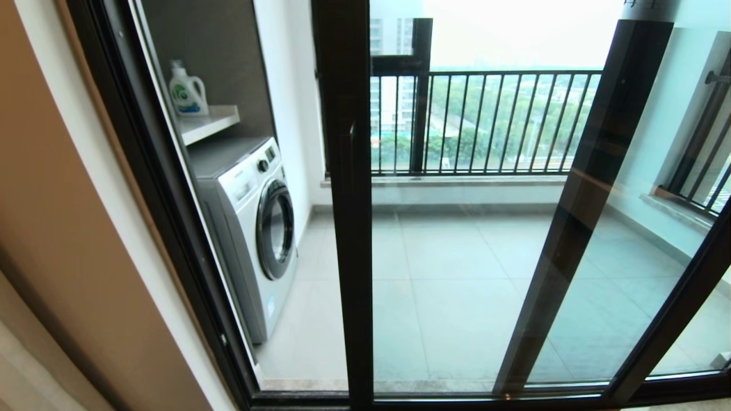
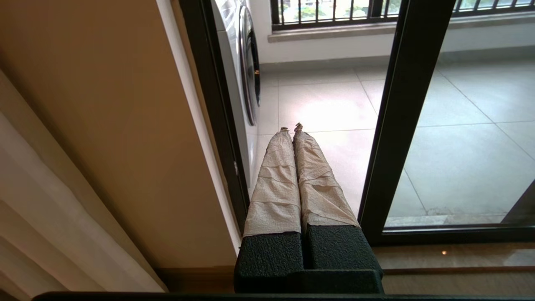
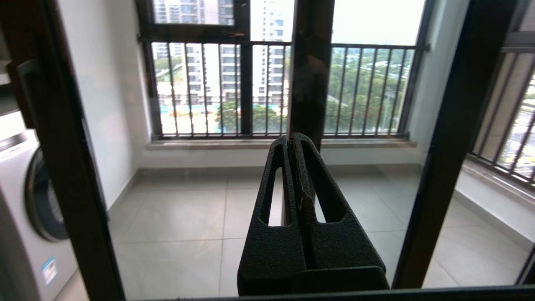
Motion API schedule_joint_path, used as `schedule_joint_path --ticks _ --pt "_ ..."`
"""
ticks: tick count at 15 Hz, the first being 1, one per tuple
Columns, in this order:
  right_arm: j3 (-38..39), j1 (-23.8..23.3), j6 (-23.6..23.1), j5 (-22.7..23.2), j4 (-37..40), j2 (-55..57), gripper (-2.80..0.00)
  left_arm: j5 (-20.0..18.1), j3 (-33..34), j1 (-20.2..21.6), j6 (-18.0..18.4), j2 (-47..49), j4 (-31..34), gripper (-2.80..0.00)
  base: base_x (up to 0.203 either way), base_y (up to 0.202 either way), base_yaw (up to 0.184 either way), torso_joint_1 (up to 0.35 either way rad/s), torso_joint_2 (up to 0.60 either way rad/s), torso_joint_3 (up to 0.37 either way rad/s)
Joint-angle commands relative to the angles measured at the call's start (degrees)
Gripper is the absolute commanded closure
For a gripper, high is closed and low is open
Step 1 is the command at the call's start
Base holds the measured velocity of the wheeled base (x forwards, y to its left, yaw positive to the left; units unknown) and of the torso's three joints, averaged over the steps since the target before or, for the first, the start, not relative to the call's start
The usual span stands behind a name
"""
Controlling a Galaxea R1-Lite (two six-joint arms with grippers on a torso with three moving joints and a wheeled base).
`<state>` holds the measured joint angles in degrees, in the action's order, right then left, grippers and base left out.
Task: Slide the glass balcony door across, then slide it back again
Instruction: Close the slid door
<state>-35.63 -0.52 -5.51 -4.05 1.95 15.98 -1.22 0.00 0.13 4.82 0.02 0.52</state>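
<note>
Standing across the head view, the glass balcony door [image 1: 348, 228] has its dark upright near the middle, a small dark handle on it, with an open gap left to the outer frame. At far left a tan wall [image 1: 51, 228] meets that frame. Through the gap a white washing machine [image 1: 251, 222] stands under a shelf [image 1: 208, 123] carrying a detergent bottle [image 1: 185, 91]. Right of the upright lies grey tiled balcony floor [image 1: 451, 274], then a second dark-framed panel [image 1: 588, 188], with a black railing [image 1: 485, 120] behind. The left gripper [image 2: 291, 128], fingers wrapped in pale tape and pressed together holding nothing, hangs low by the frame. The right gripper [image 3: 291, 140] faces the glass, fingers closed together, empty.
</note>
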Motion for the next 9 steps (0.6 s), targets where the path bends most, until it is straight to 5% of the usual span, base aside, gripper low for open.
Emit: schedule_joint_path --ticks 1,4,9 --pt "3.7 3.0 -0.7 1.0 1.4 -4.6 0.0 0.0 0.0 0.0 0.0 0.1 0.0 0.0 0.0 0.0 0.0 0.0 0.0 0.0" --pt "17.6 1.5 -5.7 4.3 2.7 -14.9 0.0 0.0 0.0 0.0 0.0 0.1 0.0 0.0 0.0 0.0 0.0 0.0 0.0 0.0" --pt "37.0 0.9 -8.5 7.3 -4.9 -15.9 0.0 0.0 0.0 0.0 -0.1 0.1 0.0 0.0 0.0 0.0 0.0 0.0 0.0 0.0"
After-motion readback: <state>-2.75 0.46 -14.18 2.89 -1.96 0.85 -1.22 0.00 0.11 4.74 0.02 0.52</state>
